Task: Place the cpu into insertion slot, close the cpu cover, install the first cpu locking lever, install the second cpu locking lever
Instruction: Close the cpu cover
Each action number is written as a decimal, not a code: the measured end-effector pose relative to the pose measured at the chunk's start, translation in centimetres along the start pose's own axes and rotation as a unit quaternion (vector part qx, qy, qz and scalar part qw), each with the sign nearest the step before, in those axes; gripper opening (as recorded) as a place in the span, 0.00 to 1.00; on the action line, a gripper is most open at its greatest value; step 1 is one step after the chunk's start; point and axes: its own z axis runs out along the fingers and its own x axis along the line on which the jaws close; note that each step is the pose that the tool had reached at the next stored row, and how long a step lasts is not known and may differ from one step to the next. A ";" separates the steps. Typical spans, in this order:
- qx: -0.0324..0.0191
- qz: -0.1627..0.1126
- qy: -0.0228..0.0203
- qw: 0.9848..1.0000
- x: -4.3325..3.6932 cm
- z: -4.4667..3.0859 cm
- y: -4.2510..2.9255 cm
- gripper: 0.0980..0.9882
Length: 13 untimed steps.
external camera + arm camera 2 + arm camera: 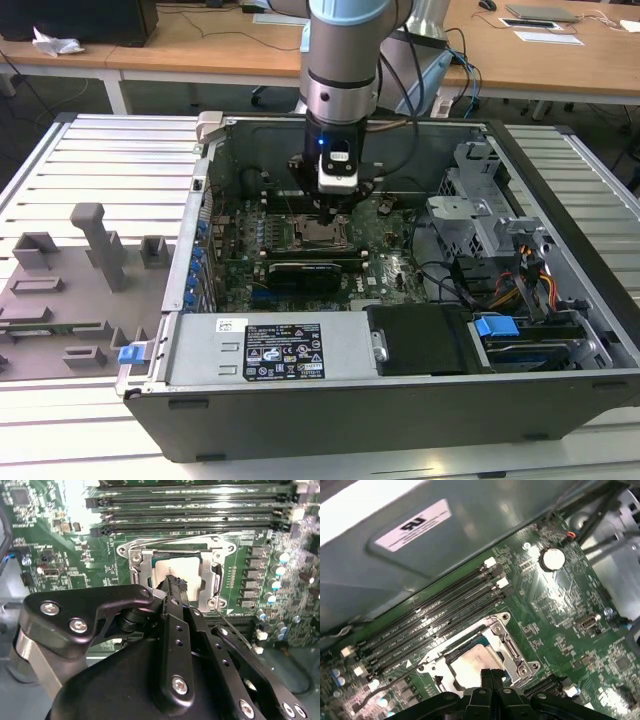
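The cpu, a pale silver square, lies flat in the insertion slot on the green board. The cpu cover, a silver frame, lies down around it, and the chip's top shows through the cut-out. My gripper is shut, its black fingertips pressed together at the chip's near edge with nothing seen between them. A thin wire locking lever stands free beside the socket. In the exterior view the gripper hangs just above the socket.
Long black memory slots run beside the socket. A black expansion card lies across the board toward the case's front. The case walls, the drive cage, cables and the power supply close in the board. Grey fixtures stand outside the case.
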 end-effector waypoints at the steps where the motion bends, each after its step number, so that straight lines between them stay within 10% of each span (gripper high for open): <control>1: -0.003 -0.015 -0.004 1.000 0.00 0.02 0.00 0.01; 9: -0.013 -0.103 -0.019 0.994 -0.01 0.07 0.01 0.01; 12: -0.016 -0.148 -0.020 0.989 0.01 0.10 0.00 0.01; 13: -0.017 -0.175 -0.020 0.984 0.00 0.15 0.00 0.01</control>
